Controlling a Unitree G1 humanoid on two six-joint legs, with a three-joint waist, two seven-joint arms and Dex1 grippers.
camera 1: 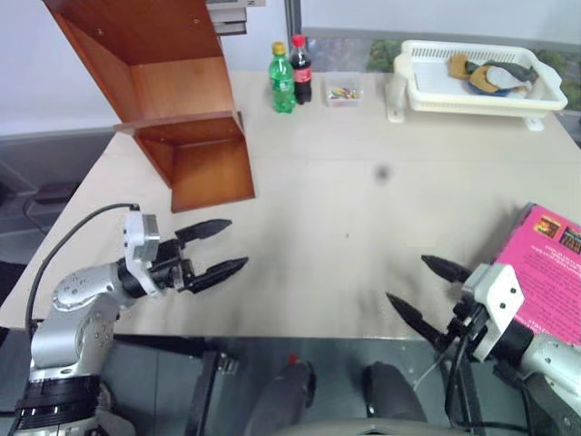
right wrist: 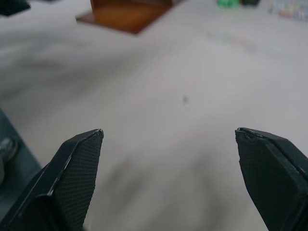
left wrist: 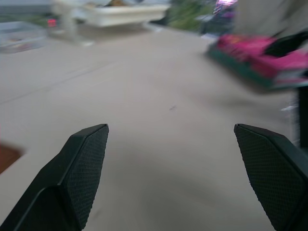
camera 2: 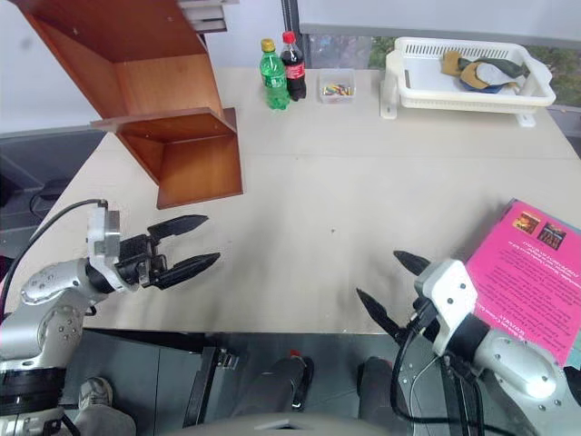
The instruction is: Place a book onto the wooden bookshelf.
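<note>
The pink book (camera 1: 550,263) lies flat at the table's right edge, its cover up; the left wrist view shows this book (left wrist: 255,50) resting on a darker teal one. The wooden bookshelf (camera 1: 172,100) stands tilted at the far left of the table, its open compartments facing me. My left gripper (camera 1: 227,247) hovers open over the near left of the table, pointing right, nothing between its fingers. My right gripper (camera 1: 416,286) is open near the front edge, just left of the book, pointing left and empty.
A green bottle (camera 1: 282,79) and a cola bottle (camera 1: 300,70) stand at the back centre beside a small clear box (camera 1: 343,92). A white basket (camera 1: 477,80) with cloths sits at the back right. Bare tabletop (camera 1: 345,209) stretches between the grippers.
</note>
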